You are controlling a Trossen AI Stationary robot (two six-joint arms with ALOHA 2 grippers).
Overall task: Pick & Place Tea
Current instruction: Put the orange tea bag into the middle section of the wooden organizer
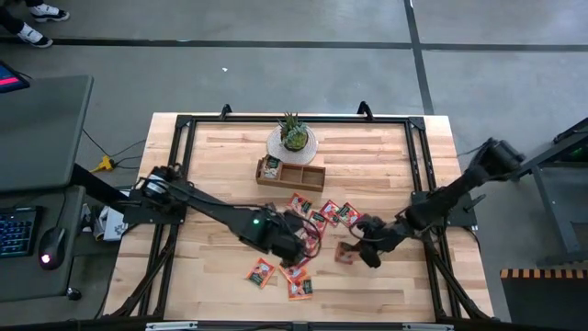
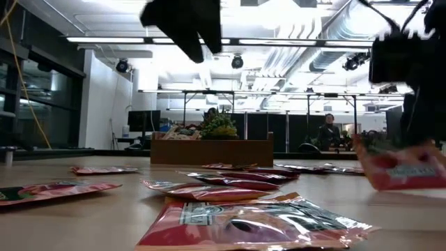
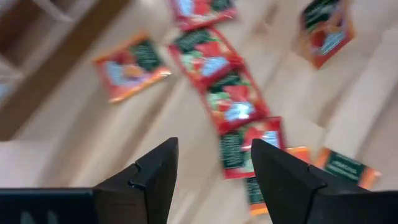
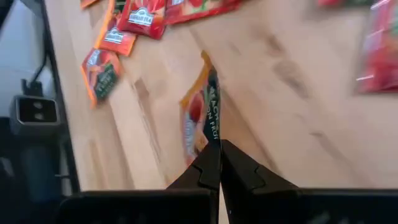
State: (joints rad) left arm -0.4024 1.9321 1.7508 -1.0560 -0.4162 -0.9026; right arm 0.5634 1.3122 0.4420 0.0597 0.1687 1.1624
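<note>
Several red-orange tea sachets [image 1: 322, 213] lie flat on the wooden table, spread from its middle to the near side [image 1: 262, 271]. My left gripper [image 1: 299, 246] hovers open above the middle of the spread, with nothing between its fingers [image 3: 214, 146]. To its right, my right gripper [image 1: 360, 250] is shut on one sachet [image 1: 344, 250]. That sachet shows at the right of the low view [image 2: 404, 167]. The brown tray [image 1: 289, 173] stands farther back. My right gripper pinches one edge [image 4: 212, 138] of a red-orange sachet between its two fingertips, coming slanting down from the table's right side. The sachet sticks out ahead of the fingers, seen edge-on and tilted. It sits just above the tabletop, as far as the low view shows.
A small potted plant [image 1: 292, 138] stands behind the tray at the far middle. A black frame [image 1: 184, 129] runs round the table's edges. Bare wood [image 1: 386, 165] lies at the far right and the near left.
</note>
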